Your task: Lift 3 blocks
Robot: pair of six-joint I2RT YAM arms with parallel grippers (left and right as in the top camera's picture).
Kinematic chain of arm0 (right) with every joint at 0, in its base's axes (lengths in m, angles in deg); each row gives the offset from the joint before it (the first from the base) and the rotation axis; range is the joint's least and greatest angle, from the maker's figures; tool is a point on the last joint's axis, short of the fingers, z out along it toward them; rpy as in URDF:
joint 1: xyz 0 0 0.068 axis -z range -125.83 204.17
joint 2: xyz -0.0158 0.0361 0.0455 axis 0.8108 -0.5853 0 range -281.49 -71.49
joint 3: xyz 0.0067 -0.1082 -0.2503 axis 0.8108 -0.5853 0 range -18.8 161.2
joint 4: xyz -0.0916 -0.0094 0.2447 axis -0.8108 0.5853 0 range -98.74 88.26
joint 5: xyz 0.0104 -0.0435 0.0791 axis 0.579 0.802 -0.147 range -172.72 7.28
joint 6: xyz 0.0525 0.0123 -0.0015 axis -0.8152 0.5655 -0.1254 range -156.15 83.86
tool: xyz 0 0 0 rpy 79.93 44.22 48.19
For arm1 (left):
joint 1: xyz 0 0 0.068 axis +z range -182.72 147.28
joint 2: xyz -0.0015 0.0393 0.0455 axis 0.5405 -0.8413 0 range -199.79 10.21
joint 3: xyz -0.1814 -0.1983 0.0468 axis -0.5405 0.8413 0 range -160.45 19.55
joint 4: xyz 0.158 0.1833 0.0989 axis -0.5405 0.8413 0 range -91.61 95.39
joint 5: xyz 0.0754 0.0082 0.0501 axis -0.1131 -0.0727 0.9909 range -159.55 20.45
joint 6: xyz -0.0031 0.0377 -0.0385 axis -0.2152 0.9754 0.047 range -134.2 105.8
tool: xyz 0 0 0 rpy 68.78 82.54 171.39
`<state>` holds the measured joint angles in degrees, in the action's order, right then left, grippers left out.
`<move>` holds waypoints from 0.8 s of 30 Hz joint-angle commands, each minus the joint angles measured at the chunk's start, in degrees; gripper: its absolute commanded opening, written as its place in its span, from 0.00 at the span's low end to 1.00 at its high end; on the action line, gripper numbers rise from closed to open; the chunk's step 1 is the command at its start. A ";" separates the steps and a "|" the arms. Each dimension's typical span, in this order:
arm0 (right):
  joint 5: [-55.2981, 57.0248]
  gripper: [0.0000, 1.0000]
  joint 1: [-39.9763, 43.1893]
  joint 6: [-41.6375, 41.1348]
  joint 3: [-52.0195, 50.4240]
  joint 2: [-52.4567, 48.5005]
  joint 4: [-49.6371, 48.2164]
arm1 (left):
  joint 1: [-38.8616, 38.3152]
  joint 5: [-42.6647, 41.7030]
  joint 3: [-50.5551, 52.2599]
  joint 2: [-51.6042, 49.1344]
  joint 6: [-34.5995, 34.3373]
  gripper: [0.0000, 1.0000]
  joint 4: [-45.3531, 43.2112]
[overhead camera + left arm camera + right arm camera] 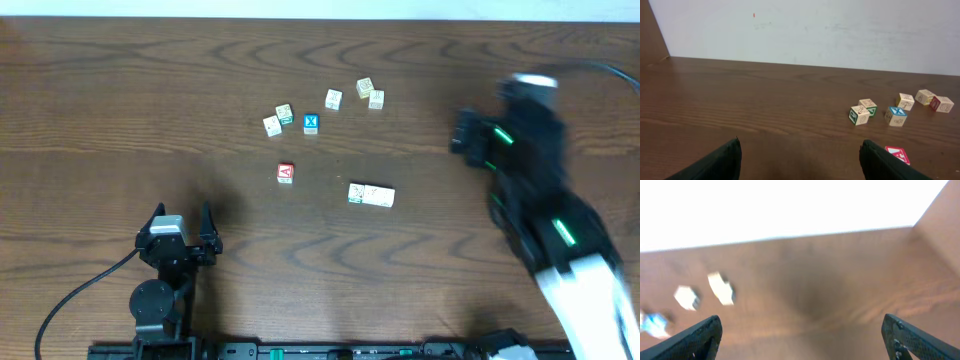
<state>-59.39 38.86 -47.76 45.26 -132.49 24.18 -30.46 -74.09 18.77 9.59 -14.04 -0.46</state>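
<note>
Just toward 3 o'clock of the table [100, 100] centre, three cream blocks [371, 195] in a close row, lying on the wood, untouched. At 9 o'clock from that row, a red cube [286, 173]; toward 11 o'clock, a blue cube [311, 123] among loose cream cubes [334, 98]. At 7 o'clock of the table, the left gripper [182, 218], spread wide, nothing between its fingers. At 3 o'clock, blurred, the right gripper [800, 330], likewise gaping wide and empty, apart from the row.
</note>
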 commanded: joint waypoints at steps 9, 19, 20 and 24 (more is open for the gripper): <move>-19.34 0.99 16.13 1.84 -12.46 37.75 -11.26 | 0.35 -0.83 0.55 0.28 -0.33 0.76 2.51; -24.35 0.99 18.43 -3.80 -43.15 57.77 -28.74 | 0.35 -0.83 0.55 0.28 -0.33 0.76 2.51; -24.33 0.99 18.43 -3.76 -44.63 58.40 -29.38 | 0.35 -0.83 0.55 0.28 -0.33 0.76 2.51; -24.24 0.99 18.36 -1.29 -49.07 59.47 -30.08 | 0.35 -0.83 0.55 0.28 -0.33 0.76 2.51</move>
<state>-82.64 56.87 -50.01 -1.39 -74.08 -5.34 -30.46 -74.09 18.75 9.59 -14.21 -0.42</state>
